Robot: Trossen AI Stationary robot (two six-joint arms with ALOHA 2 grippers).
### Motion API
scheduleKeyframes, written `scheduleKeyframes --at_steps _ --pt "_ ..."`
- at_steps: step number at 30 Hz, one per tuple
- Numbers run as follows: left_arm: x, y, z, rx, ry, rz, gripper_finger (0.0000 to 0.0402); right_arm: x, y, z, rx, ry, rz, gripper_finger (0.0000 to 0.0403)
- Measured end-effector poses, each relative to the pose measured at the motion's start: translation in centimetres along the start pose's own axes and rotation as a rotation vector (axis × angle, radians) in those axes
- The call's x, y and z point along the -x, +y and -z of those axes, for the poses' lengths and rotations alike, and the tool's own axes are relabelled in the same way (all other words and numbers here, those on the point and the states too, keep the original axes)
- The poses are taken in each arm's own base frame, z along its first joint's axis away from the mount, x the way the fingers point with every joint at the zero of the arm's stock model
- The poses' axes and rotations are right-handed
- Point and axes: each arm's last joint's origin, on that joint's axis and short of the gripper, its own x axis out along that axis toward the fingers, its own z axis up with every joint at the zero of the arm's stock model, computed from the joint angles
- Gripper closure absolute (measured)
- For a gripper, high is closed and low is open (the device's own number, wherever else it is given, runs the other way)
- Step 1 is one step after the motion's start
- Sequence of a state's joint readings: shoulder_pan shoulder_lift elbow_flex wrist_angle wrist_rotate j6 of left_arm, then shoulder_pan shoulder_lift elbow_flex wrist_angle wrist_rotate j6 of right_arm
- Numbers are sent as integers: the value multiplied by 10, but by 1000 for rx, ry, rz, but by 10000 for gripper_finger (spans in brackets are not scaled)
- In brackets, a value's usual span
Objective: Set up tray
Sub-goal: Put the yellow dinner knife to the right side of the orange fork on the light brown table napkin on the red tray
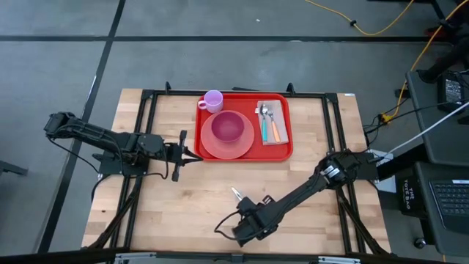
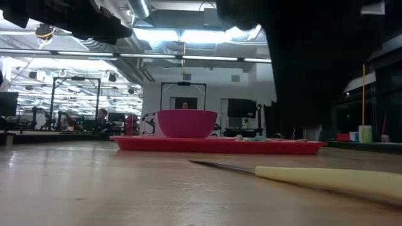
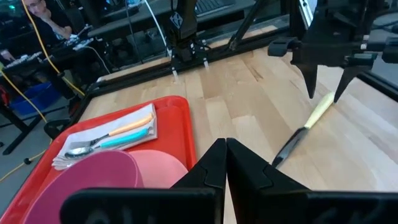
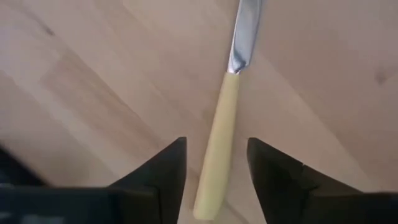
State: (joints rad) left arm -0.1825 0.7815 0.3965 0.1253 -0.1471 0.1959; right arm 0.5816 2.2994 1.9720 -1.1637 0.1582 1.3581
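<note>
At the far middle of the worktop (image 1: 183,198) sits the red tray (image 1: 286,150), already loaded: pink plate (image 1: 214,149) with a bowl (image 1: 228,127) on it, lilac cup (image 1: 213,100) at the far left corner, napkin (image 1: 281,106) carrying a spoon (image 1: 264,117) and an orange-handled utensil (image 1: 275,130). Only piece off the tray is the yellow-handled knife (image 4: 216,144), flat on the wood near the front edge. Right hand (image 4: 214,171) is over it, fingers spread either side of the handle, not gripping, probably lined up for a pick. Left hand (image 1: 192,155) is shut and empty, parked just beside the tray's left edge.
</note>
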Motion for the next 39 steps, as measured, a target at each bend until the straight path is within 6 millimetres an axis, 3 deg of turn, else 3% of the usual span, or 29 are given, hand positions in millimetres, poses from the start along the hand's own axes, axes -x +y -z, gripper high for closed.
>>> scheduleKeyframes --at_steps 14,29,33,39 --pt "0 0 1 -2 10 2 393 -39 5 5 12 14 73 228" --pt "0 0 2 -2 16 3 397 -43 8 5 -22 11 45 229" --pt "0 0 2 -2 16 3 400 -43 9 5 -45 10 41 249" --pt "0 0 2 -2 16 3 396 -43 10 5 -50 9 34 316"
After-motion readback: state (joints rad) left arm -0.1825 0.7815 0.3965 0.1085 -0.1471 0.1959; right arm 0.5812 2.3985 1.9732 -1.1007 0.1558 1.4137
